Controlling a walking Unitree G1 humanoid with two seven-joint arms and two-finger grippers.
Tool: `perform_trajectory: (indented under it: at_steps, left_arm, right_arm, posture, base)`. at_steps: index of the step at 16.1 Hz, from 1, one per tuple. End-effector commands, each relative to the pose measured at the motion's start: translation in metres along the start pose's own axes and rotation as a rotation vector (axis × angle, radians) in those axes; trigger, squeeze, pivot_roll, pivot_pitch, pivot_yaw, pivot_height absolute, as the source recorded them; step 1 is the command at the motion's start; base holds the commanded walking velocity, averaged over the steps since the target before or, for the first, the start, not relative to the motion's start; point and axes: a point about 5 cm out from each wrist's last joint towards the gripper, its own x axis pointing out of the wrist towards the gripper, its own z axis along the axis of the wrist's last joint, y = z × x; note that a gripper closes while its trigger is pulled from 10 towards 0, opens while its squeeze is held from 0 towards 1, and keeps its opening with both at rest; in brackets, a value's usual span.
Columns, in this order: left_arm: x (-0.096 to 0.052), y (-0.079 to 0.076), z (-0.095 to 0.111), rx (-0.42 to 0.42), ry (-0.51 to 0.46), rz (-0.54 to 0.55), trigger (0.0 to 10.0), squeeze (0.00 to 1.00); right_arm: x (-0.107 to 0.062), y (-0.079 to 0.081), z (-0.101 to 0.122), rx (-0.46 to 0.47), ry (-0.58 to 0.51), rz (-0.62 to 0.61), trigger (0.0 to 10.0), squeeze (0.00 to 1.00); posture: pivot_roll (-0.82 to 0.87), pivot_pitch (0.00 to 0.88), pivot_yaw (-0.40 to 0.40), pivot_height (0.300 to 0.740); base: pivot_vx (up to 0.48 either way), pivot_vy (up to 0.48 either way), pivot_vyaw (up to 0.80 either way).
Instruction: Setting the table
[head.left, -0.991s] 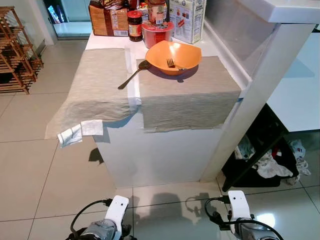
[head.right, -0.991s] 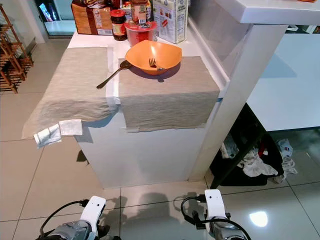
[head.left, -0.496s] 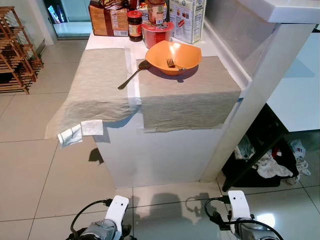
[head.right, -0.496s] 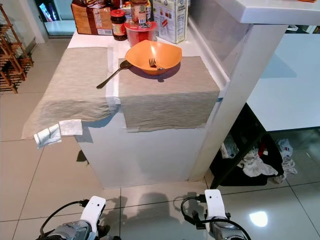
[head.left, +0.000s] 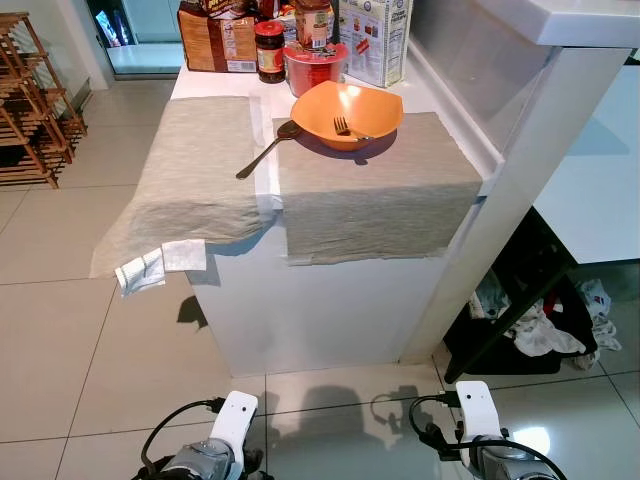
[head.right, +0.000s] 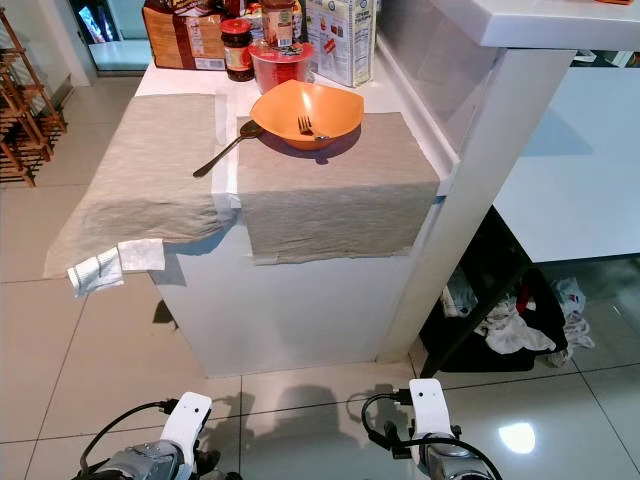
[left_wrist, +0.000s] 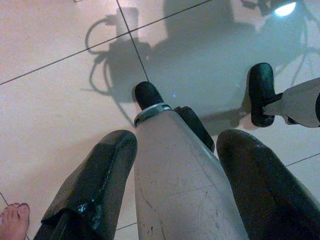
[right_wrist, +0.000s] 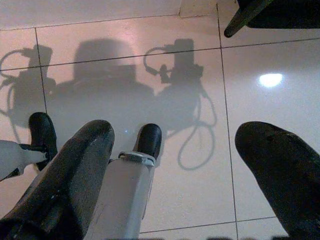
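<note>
Orange bowl (head.left: 347, 113) sits on the right grey placemat (head.left: 375, 185) at the near end of the white surface (head.left: 300, 300), fork (head.left: 342, 126) resting inside it. A spoon (head.left: 266, 149) lies just beside, bridging both mats. Left gripper (left_wrist: 175, 190) and right gripper (right_wrist: 175, 180) hang low over the floor tiles (right_wrist: 200, 90), fingers spread wide, holding nothing.

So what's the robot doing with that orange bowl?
Nothing yet. The robot stands on the floor in front of the white counter with both arms hanging down. The left gripper and the right gripper are open, pointing at the tiles and holding nothing. Up on the counter, the orange bowl sits on a grey placemat with a fork inside it. A spoon lies beside the bowl.
</note>
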Motion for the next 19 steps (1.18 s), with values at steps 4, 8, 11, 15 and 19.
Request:
perform_trajectory:
  at_steps: [4, 8, 11, 15, 19]
  left_arm:
    - [0.0, -0.002, 0.002, -0.009, -0.008, 0.002, 10.0, 0.0]
    - [0.001, -0.004, 0.004, -0.023, -0.016, 0.002, 10.0, 0.0]
    - [0.001, -0.003, 0.007, -0.033, -0.024, 0.007, 10.0, 0.0]
    - [0.001, -0.004, 0.008, -0.04, -0.031, 0.01, 10.0, 0.0]
    - [0.001, -0.004, 0.008, -0.049, -0.029, 0.01, 10.0, 0.0]
  right_arm:
    - [0.0, -0.002, 0.005, -0.007, -0.012, 0.007, 10.0, 0.0]
    - [0.0, -0.005, 0.008, -0.01, -0.012, -0.001, 10.0, 0.0]
    - [0.0, -0.006, 0.011, -0.01, -0.021, -0.001, 10.0, 0.0]
    - [0.0, -0.007, 0.013, -0.015, -0.017, -0.008, 10.0, 0.0]
    - [0.0, -0.008, 0.013, -0.016, -0.018, -0.009, 10.0, 0.0]
  posture:
    - [-0.06, 0.0, -0.014, 0.74]
    - [-0.06, 0.0, -0.023, 0.74]
    - [-0.05, 0.0, -0.022, 0.74]
    - [-0.06, 0.0, -0.021, 0.74]
    - [-0.06, 0.0, -0.026, 0.74]
  base:
    - [0.0, 0.0, 0.0]
    - [0.0, 0.0, 0.0]
    - [0.0, 0.0, 0.0]
    - [0.0, 0.0, 0.0]
    - [0.0, 0.0, 0.0]
